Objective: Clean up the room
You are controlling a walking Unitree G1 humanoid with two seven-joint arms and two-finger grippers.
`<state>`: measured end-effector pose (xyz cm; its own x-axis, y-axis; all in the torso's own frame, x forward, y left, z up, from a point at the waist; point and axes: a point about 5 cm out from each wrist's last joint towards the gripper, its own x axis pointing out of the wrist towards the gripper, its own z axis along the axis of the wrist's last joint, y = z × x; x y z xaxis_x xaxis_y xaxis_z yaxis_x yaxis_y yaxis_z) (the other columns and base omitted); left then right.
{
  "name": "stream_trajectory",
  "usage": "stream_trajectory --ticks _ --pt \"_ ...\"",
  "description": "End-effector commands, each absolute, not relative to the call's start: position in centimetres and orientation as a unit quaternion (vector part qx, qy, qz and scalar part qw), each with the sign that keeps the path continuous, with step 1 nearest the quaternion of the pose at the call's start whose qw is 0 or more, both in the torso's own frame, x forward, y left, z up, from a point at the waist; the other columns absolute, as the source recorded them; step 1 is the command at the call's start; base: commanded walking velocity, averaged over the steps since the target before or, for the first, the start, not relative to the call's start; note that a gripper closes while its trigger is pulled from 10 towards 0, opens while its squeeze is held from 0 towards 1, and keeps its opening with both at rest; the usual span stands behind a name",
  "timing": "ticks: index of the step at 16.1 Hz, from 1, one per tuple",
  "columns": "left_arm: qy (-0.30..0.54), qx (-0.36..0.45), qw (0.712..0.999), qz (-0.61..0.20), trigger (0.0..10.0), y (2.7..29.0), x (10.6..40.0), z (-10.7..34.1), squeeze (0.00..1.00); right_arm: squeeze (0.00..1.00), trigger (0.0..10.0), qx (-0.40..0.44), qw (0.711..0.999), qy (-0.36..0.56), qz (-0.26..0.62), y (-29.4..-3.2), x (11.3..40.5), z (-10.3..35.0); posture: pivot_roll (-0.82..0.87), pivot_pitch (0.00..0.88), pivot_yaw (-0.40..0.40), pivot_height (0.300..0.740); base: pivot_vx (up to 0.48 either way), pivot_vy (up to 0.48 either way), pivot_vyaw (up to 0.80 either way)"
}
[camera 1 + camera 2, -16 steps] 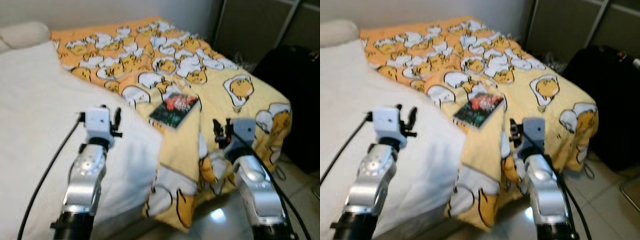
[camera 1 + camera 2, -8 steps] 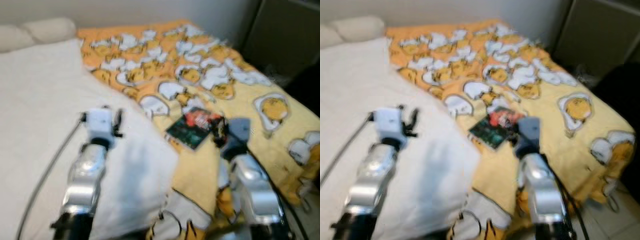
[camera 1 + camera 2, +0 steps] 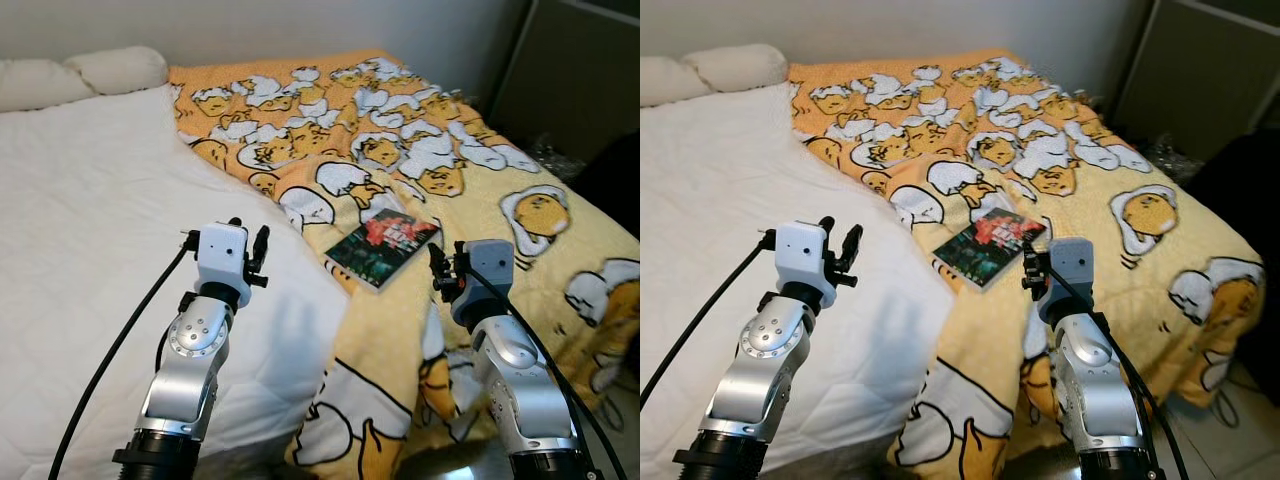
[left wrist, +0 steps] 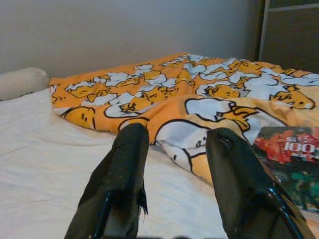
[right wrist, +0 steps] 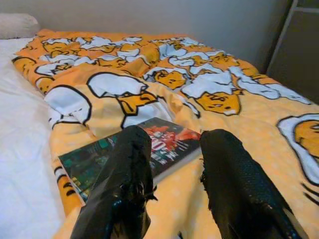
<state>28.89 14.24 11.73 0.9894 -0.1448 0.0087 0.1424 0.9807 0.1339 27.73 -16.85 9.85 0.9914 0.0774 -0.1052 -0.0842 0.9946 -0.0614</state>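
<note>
A dark book [image 3: 383,244] with a red and green cover lies flat on the yellow cartoon-egg blanket [image 3: 420,150] in the middle of the bed. My right gripper [image 3: 436,270] hangs open just to the right of it and a little nearer, with nothing between its fingers [image 5: 124,184]; the book [image 5: 134,149] lies just beyond them. My left gripper [image 3: 248,250] is open over the white sheet [image 3: 80,230], left of the book [image 4: 291,164], fingers [image 4: 122,174] apart and empty.
Two cream pillows [image 3: 80,75] lie at the head of the bed. The blanket drapes over the bed's near right corner to the tiled floor [image 3: 1240,400]. A dark cabinet [image 3: 570,70] and a black bag [image 3: 1245,180] stand to the right.
The camera has swung left and steadied, so the bed fills more of the picture. My right gripper now sits closer beside the book than a second ago.
</note>
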Motion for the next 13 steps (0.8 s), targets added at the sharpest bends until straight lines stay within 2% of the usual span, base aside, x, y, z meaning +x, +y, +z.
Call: stream_trajectory --ticks 1,4,12,13 --pt "-0.013 0.073 0.995 -0.062 10.0 14.5 29.1 12.1 0.0 0.0 10.0 -0.042 0.997 0.047 0.043 -16.9 27.6 10.0 0.03 0.0 0.029 0.74 0.0 0.0 0.0" --pt "-0.009 0.067 0.997 -0.046 10.0 14.9 29.0 12.0 0.0 0.0 10.0 -0.042 0.997 0.042 0.045 -16.9 27.6 10.2 0.03 0.0 0.026 0.74 0.0 -0.432 0.7" --pt "-0.004 0.063 0.998 -0.027 10.0 14.9 29.0 11.7 0.0 0.0 10.0 -0.063 0.997 0.037 0.024 -18.9 28.6 10.9 0.02 0.0 -0.003 0.74 0.0 -0.48 0.0" --pt "-0.006 0.06 0.998 -0.025 10.0 14.9 29.0 11.7 0.0 0.0 10.0 -0.06 0.997 0.037 0.016 -19.2 28.8 11.0 0.01 0.0 -0.002 0.74 0.0 0.0 0.0"
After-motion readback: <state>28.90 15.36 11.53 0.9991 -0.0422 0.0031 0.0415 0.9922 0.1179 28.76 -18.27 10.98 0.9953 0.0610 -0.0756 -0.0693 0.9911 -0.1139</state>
